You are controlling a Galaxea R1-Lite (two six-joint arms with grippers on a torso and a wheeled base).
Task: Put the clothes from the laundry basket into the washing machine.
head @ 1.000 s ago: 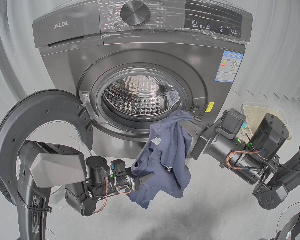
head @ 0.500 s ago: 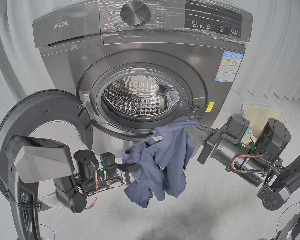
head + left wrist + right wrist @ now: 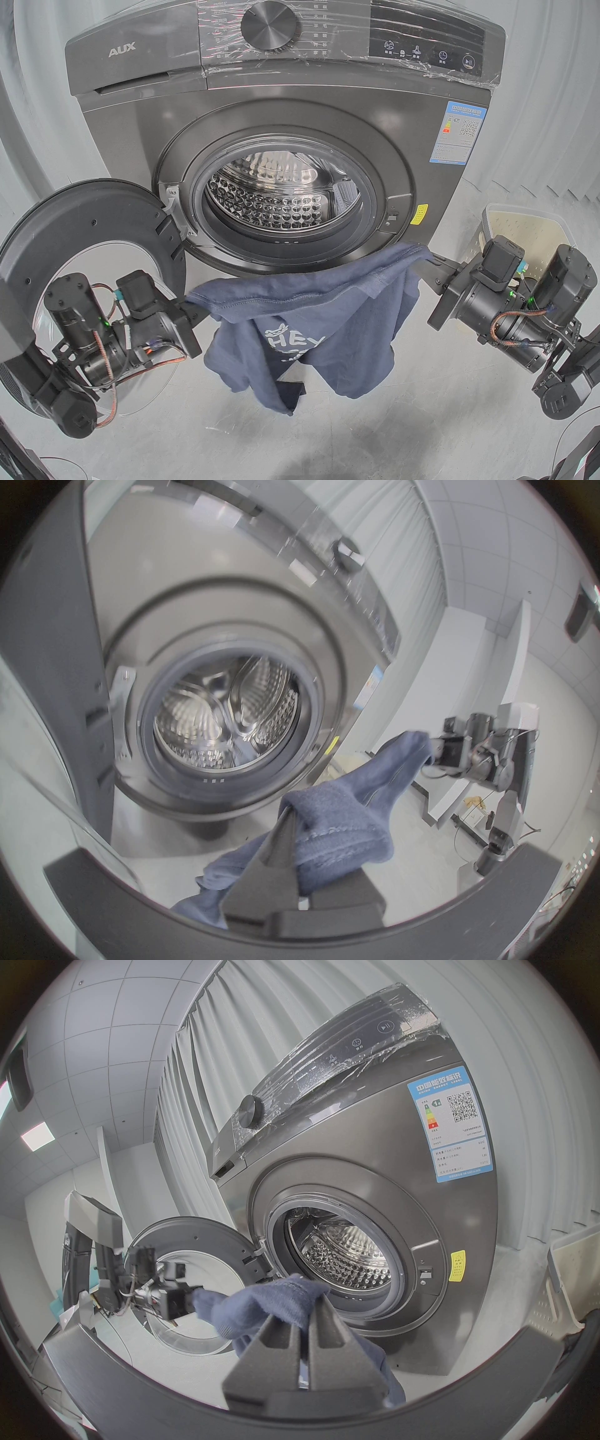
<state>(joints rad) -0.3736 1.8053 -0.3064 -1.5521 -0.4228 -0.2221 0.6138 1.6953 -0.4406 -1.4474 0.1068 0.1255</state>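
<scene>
Pale pleated curtains hang behind the grey washing machine (image 3: 281, 112), whose round door (image 3: 81, 225) stands open on my left side. I have the blue shirt (image 3: 312, 312) stretched between both arms, in front of and just below the drum opening (image 3: 281, 187), not yet inside. My left gripper (image 3: 192, 307) is clamped on one end of the cloth. My right gripper (image 3: 430, 265) pinches the other end, near the cream laundry basket (image 3: 531, 231). The middle of the shirt sags toward the floor (image 3: 406, 431).

My worry is that hanging belly. If I push forward at this height, I expect it to snag on the lower lip of the opening and drape outside the drum. The stretched span also looks wider than the opening, so both ends must come closer together. My left arm sits close to the door and could knock it. If either grip lets go too soon, the shirt will likely swing down onto the floor.
</scene>
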